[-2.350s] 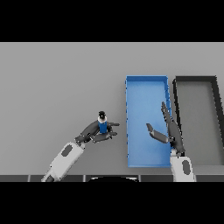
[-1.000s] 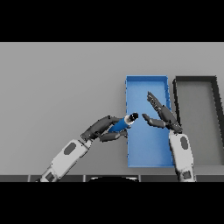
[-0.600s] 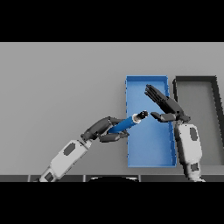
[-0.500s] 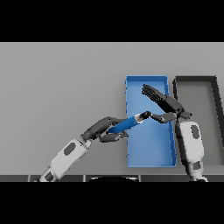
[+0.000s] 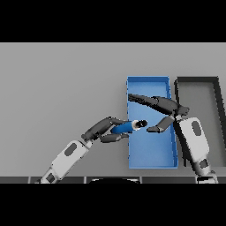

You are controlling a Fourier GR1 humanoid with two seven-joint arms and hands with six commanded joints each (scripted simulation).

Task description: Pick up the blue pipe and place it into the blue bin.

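We see the left hand [image 5: 105, 130] reaching in from the lower left, its fingers curled round the blue pipe [image 5: 125, 128] and holding it above the table. The pipe lies roughly level, pointing right, and its dark tip crosses the left wall of the blue bin [image 5: 148, 81], so that end hangs over the bin's inside while the rest is outside over the grey table [image 5: 62, 88].

The right hand [image 5: 165, 108] comes up from the lower right and hovers over the blue bin with its fingers stretched straight toward the left and its thumb spread below them; it holds nothing. The thumb's tip is just beside the pipe's dark end, and we cannot tell whether they touch.

A dark bin [image 5: 197, 80] stands just right of the blue bin, their long sides side by side.
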